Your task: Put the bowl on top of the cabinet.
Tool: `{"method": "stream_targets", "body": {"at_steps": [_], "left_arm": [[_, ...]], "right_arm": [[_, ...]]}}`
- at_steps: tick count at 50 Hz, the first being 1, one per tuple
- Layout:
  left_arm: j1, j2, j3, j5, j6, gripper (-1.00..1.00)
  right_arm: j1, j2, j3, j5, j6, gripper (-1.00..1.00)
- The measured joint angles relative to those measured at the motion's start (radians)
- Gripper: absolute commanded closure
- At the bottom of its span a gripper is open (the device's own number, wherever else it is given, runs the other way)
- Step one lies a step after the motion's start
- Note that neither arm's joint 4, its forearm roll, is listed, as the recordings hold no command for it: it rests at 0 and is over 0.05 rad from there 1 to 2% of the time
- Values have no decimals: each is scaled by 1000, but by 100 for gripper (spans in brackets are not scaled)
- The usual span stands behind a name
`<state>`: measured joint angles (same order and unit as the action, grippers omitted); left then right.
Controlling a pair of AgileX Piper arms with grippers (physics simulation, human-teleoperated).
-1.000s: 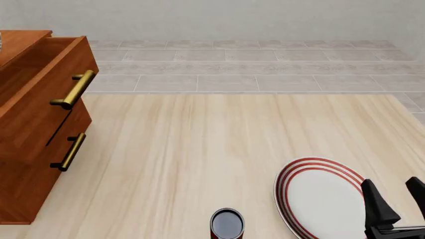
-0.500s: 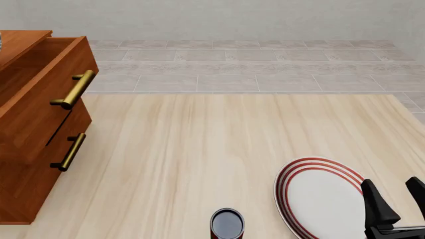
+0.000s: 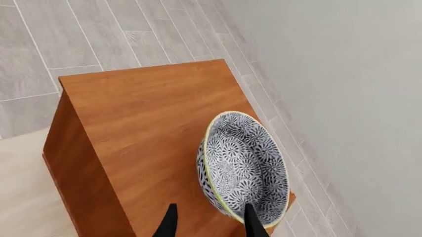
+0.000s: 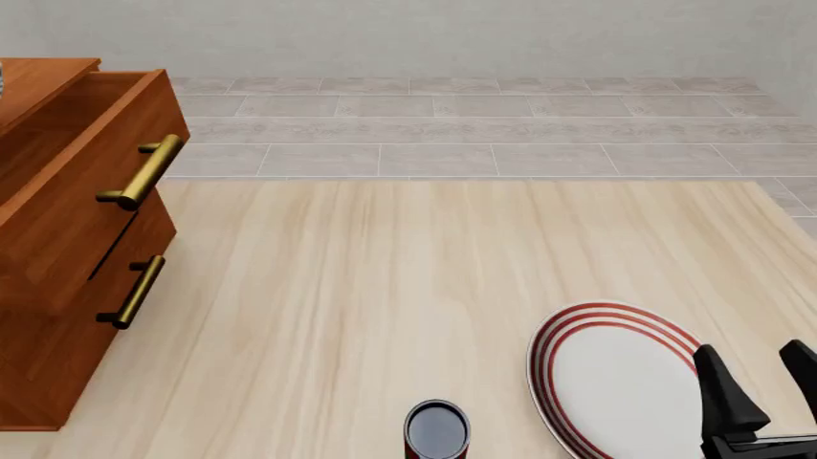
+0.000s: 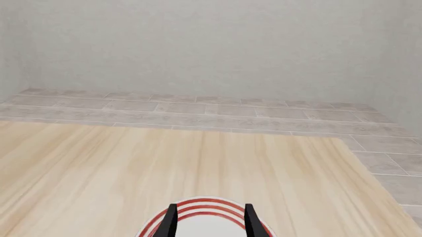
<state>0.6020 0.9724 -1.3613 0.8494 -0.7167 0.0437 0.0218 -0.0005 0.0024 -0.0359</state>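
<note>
Seemingly upright, floral bowl (image 3: 244, 170) tops cabinet (image 3: 145, 118).

Red-ringed white plate (image 4: 622, 382) beside dark red can (image 4: 437, 429) on table (image 4: 383, 277)

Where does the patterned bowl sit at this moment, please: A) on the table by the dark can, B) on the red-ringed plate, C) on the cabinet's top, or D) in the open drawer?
C: the left wrist view shows the bowl resting on the flat top of the cabinet, with the left claw open around its near rim.
</note>
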Motion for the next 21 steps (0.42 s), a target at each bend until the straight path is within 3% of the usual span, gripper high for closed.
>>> {"method": "stream_targets", "body": {"at_steps": [21], "left_arm": [[-4,-83,45,0,-9,-100]], "right_arm": [[1,-5,0,4,1,-100]]}}
